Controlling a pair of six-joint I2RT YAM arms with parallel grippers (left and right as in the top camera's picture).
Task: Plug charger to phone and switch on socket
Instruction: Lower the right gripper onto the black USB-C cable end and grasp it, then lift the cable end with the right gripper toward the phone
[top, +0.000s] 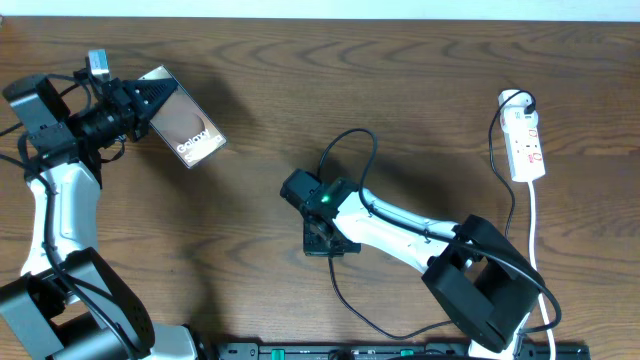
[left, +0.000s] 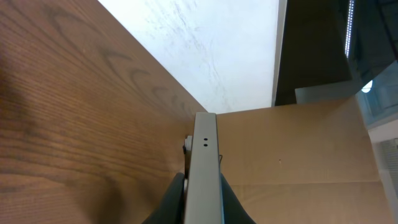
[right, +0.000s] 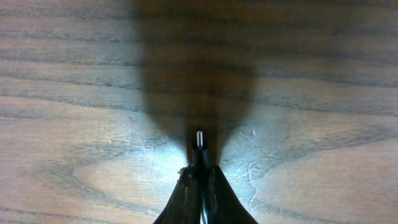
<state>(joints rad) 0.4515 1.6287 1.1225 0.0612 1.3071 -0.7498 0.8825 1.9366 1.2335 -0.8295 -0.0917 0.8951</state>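
My left gripper (top: 135, 100) at the far left is shut on the phone (top: 186, 128) and holds it tilted above the table, brownish screen up. In the left wrist view the phone (left: 204, 155) shows edge-on between the fingers (left: 203, 182). My right gripper (top: 322, 240) at the table's middle points down and is shut on the charger's connector tip (right: 199, 140), which sticks out just above the wood. The charger cable (top: 352, 135) loops behind the right arm. The socket (top: 527, 142) lies at the far right with a black plug (top: 520, 101) in it.
The socket's white cord (top: 535, 230) runs down the right edge toward the right arm's base (top: 480, 290). A cardboard box (left: 298, 149) stands beyond the table's far edge in the left wrist view.
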